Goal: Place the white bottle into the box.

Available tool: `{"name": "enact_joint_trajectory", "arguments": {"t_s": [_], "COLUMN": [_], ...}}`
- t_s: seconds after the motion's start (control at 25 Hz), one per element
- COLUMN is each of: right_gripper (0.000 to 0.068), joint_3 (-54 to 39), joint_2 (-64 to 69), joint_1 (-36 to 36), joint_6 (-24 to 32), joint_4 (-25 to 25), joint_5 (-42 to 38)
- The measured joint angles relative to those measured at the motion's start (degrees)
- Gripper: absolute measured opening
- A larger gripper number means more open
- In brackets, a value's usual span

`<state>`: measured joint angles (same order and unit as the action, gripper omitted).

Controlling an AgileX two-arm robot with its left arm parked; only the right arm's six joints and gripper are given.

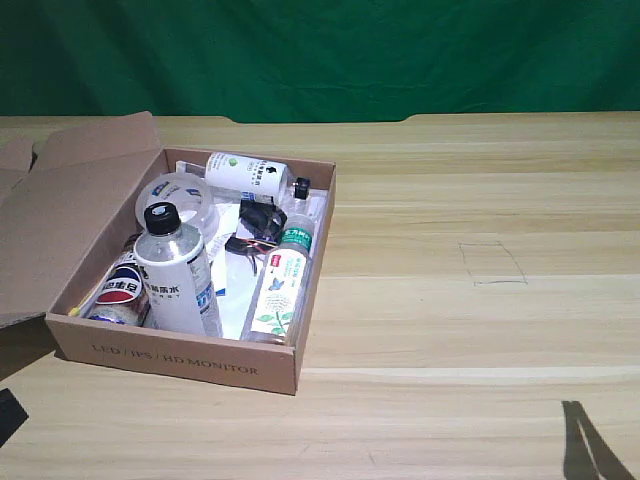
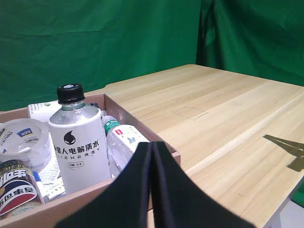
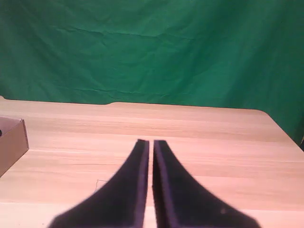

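Note:
The white bottle [image 1: 175, 275], with a black cap and blue-black print, stands upright inside the box [image 1: 180, 362], near its front corner on the exterior view's left. It also shows in the left wrist view as the white bottle [image 2: 78, 145] behind the box wall [image 2: 142, 130]. My right gripper [image 3: 148, 142] is shut with nothing between its fingers. It hovers over bare tabletop, well apart from the box, with only a corner of the box [image 3: 12, 142] at the edge of the right wrist view.
The box also holds a white bottle with a green leaf logo [image 1: 245, 172], a slim green-capped bottle [image 1: 283, 285], a tape roll [image 1: 175, 200] and a cola can [image 1: 118, 290]. Its flap lid [image 1: 70, 200] lies open. A pencilled square [image 1: 492, 263] marks the table. The parked left gripper [image 2: 152, 145] fills the left wrist view's foreground.

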<state>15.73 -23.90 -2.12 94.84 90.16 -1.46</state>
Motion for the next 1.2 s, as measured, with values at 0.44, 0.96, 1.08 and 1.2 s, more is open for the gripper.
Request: {"name": "enact_joint_trajectory", "arguments": {"t_s": [0.44,0.96,1.08,1.2], "right_gripper": [0.0003,0.0003,0.0003,0.0003], "joint_3": [-1.1,-2.9,-2.9,-2.9], "joint_2": [0.0,0.0,0.0,0.0], "joint_1": [0.0,0.0,0.0,0.0], "joint_6": [0.0,5.7,5.7,5.8], "joint_4": [4.8,5.4,6.3,8.0], "joint_5": [-5.9,-1.9,-1.9,-1.8]}}
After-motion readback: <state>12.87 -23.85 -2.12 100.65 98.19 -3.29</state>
